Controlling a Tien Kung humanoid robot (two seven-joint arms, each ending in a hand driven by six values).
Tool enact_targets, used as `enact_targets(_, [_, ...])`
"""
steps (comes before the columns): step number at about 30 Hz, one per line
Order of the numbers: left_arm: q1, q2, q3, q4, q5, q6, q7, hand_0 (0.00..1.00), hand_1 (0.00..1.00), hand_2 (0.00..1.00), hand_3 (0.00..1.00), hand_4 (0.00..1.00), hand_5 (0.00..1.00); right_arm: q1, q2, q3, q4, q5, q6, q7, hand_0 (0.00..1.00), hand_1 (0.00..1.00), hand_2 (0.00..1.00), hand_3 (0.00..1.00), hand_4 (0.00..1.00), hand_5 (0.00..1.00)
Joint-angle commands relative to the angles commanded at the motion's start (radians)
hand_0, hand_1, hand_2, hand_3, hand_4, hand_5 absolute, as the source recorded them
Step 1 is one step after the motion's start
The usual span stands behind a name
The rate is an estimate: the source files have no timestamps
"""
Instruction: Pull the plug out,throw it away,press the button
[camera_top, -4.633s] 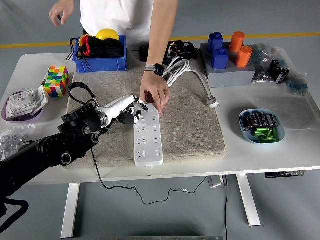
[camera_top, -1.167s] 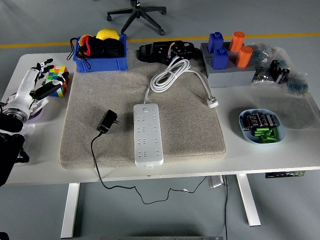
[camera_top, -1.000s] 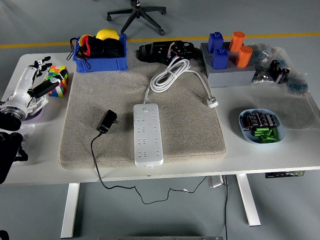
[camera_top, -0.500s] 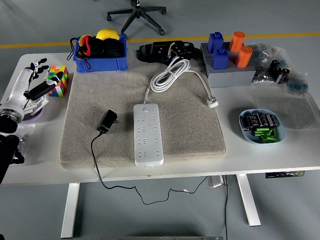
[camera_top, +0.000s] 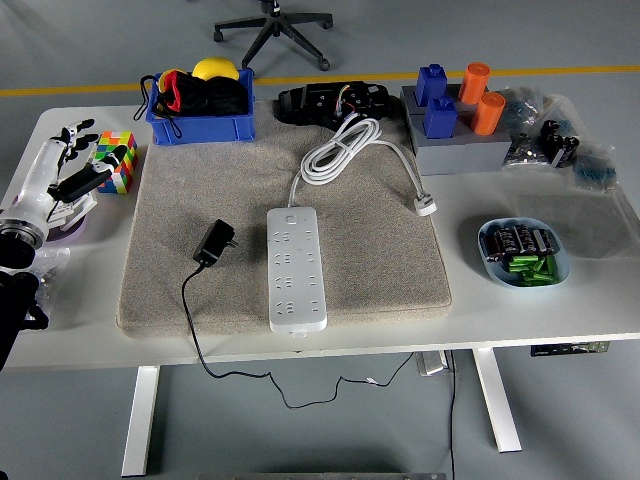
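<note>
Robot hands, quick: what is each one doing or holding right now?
Left robot hand: open, fingers spread, holding nothing, at the table's left edge.
Right robot hand: not in view.

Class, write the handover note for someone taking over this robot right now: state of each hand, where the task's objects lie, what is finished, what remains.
Left hand: open, empty, raised at the table's far left beside the multicoloured puzzle cube. Right hand: not in view.
White power strip: flat on the grey mat, no plug in its sockets.
Black plug adapter with black cord: lying on the mat left of the strip, cord trailing over the near edge.
Done: plug is out and dropped aside.
Left: whether the strip's button, at its far end, has been pressed cannot be told; check it.
</note>
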Motion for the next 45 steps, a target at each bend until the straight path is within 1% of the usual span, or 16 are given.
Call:
enact_targets(12, [0.012,0.004,-0.005,-0.010,-0.001,-0.002,0.002,0.867,0.883,0.845,0.909,0.785,0.616,-0.005,0.002,0.027,0.000,-0.016,-0.004,-0.001,0.754,0.663,0.652,0.619,0.659,0.507])
enact_targets(19, [0.015,-0.002,-0.005,-0.013,-0.003,-0.005,0.005,0.863,0.878,0.841,0.902,0.780,0.607,-0.008,0.007,0.039,0.000,-0.024,-0.004,-0.002,0.753,0.663,0.652,0.620,0.658,0.506])
enact_targets(24, [0.016,0.001,-0.006,-0.013,0.002,-0.011,0.015,0.863,0.878,0.841,0.902,0.780,0.607,-0.009,0.008,0.050,0.000,-0.028,-0.004,-0.002,0.753,0.663,0.652,0.620,0.658,0.506])
enact_targets(45, [0.017,-0.006,-0.005,-0.025,0.001,-0.008,0.010,0.856,0.869,0.837,0.896,0.773,0.588,-0.006,0.010,0.067,0.000,-0.034,-0.004,-0.003,0.753,0.663,0.653,0.619,0.661,0.506])
